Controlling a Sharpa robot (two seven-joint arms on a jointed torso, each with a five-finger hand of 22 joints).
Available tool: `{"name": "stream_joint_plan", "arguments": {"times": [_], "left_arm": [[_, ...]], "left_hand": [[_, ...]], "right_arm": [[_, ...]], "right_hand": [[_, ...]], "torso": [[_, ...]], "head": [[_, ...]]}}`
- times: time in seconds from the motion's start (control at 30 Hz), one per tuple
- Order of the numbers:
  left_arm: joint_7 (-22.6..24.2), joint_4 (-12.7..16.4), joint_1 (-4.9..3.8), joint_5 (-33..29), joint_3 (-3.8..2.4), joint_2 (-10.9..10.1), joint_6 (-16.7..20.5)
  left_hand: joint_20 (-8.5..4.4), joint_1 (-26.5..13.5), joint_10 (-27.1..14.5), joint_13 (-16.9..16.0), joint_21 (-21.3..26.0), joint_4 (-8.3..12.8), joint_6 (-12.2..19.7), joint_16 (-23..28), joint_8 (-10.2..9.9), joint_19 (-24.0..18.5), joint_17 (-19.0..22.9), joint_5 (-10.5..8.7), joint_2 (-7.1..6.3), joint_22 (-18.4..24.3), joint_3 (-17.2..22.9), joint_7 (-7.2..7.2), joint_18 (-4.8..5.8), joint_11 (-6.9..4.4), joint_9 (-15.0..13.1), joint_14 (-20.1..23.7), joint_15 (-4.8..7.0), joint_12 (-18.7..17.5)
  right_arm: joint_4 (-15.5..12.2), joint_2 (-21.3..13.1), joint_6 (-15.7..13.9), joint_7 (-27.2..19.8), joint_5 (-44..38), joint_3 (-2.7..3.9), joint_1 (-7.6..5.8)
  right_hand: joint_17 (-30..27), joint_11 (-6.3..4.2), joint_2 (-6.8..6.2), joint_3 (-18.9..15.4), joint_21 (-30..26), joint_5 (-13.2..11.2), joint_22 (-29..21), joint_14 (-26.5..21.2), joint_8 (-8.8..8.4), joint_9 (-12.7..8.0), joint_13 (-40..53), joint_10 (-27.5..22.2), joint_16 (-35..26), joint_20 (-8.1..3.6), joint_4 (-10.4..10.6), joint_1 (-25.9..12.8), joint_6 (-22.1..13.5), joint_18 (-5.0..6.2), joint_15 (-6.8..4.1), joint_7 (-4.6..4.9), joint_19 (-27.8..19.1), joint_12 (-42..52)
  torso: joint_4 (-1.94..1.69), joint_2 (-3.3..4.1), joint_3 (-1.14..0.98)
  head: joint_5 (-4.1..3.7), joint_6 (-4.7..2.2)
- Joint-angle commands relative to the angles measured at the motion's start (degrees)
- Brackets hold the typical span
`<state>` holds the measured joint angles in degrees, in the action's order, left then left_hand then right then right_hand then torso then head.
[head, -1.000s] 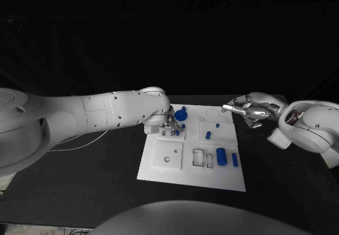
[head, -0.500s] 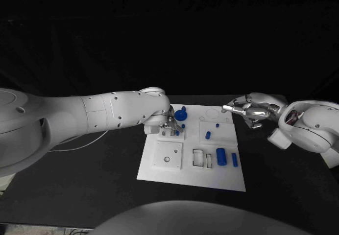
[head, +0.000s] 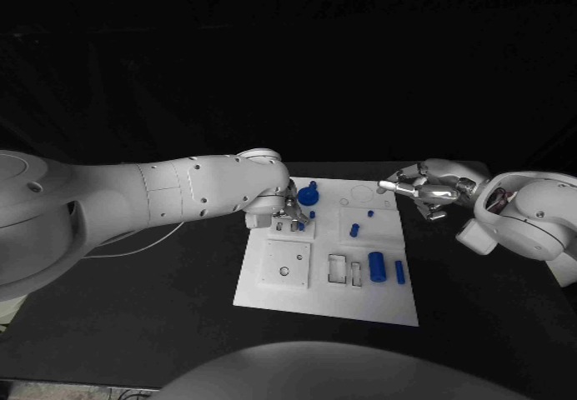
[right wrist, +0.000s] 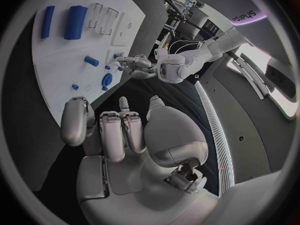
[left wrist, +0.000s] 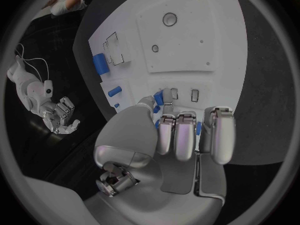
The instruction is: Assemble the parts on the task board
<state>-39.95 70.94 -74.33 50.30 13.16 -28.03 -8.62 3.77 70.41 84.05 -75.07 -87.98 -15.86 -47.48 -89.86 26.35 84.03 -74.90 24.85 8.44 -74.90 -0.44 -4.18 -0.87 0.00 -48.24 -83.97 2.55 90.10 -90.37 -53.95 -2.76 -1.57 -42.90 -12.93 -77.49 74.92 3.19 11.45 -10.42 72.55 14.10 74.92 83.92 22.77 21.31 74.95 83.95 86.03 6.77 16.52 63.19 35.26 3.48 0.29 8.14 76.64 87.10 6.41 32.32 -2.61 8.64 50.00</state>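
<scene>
Apparently the left hand (head: pixel 283 215) was seating a small blue peg (left wrist: pixel 159 98), pinched between thumb and fingers (left wrist: pixel 176 136), into the slots at the far left corner of the white board (head: pixel 315 293), beside a blue knob (head: pixel 308 197); that would explain its low, fingertips-down pose. The right hand (head: pixel 421 189) hovered off the board's far right corner, fingers loosely curled, grasping nothing, seemingly waiting. A thick blue cylinder (head: pixel 378 266) and slim blue bar (head: pixel 399 272) lay loose near the board's right edge. From the head view the peg was visible; the left wrist view showed it too.
</scene>
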Motion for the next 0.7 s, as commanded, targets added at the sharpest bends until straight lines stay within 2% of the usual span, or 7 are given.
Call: {"name": "stream_joint_plan", "arguments": {"times": [0.03, 0.2, 0.7], "left_arm": [[-2.1, 0.1, 0.01, -0.2, -0.04, 0.0, 0.3], [-1.2, -0.1, 0.08, -0.2, -0.04, 0.0, 0.8], [0.0, -0.2, 0.50, -0.2, -0.03, -0.2, 2.3]], "left_hand": [[0.36, 0.6, 6.0, -14.9, 0.2, 0.1, 0.2, -0.1, -0.3, 2.0, -15.1, 0.94, -0.24, -11.1, 0.9, 0.01, -0.33, 0.34, -0.4, -6.0, -0.23, -0.1], [0.36, 1.5, 6.0, -14.9, 0.3, 0.5, 0.1, -0.1, -0.9, 1.9, -15.1, 2.67, -0.87, -11.1, 3.5, 0.03, -0.35, 0.33, -1.4, -6.0, -0.23, -0.1], [0.34, 2.6, 6.0, -14.9, 0.3, 1.4, -0.3, -0.1, -1.4, 2.0, -15.1, 2.60, -2.85, -11.3, 9.2, 0.13, -0.33, 0.22, -3.8, -6.0, -0.18, -0.1]], "right_arm": [[0.0, 0.1, 1.4, 0.4, -0.1, -0.01, 0.04], [0.1, 0.2, 1.6, 0.6, -0.1, -0.01, 0.08], [0.1, 0.0, 1.8, 0.8, -0.1, -0.01, 0.10]], "right_hand": [[8.9, 0.32, 0.14, -0.4, -0.3, 0.3, 9.3, 0.8, -0.23, -0.1, 11.2, 0.8, -0.2, 0.07, 0.0, 0.4, 0.1, 0.90, 0.22, 0.18, -0.5, -0.2], [8.8, 0.35, 0.21, -0.4, -0.5, 0.4, 9.3, 0.8, -0.23, -0.1, 11.1, 0.7, -0.2, 0.10, 0.0, 0.6, 0.3, 0.92, 0.24, 0.21, -0.6, -0.2], [8.8, 0.39, 0.27, -0.4, -0.6, 0.6, 9.2, 0.7, -0.21, -0.1, 11.1, 0.7, -0.3, 0.14, -0.1, 0.9, 0.4, 0.95, 0.27, 0.24, -0.7, -0.3]], "torso": [[0.00, 0.05, -0.02], [0.02, 0.06, -0.03], [-0.07, 0.01, -0.05]], "head": [[0.01, 0.00], [0.12, 0.00], [-0.08, 0.00]]}}
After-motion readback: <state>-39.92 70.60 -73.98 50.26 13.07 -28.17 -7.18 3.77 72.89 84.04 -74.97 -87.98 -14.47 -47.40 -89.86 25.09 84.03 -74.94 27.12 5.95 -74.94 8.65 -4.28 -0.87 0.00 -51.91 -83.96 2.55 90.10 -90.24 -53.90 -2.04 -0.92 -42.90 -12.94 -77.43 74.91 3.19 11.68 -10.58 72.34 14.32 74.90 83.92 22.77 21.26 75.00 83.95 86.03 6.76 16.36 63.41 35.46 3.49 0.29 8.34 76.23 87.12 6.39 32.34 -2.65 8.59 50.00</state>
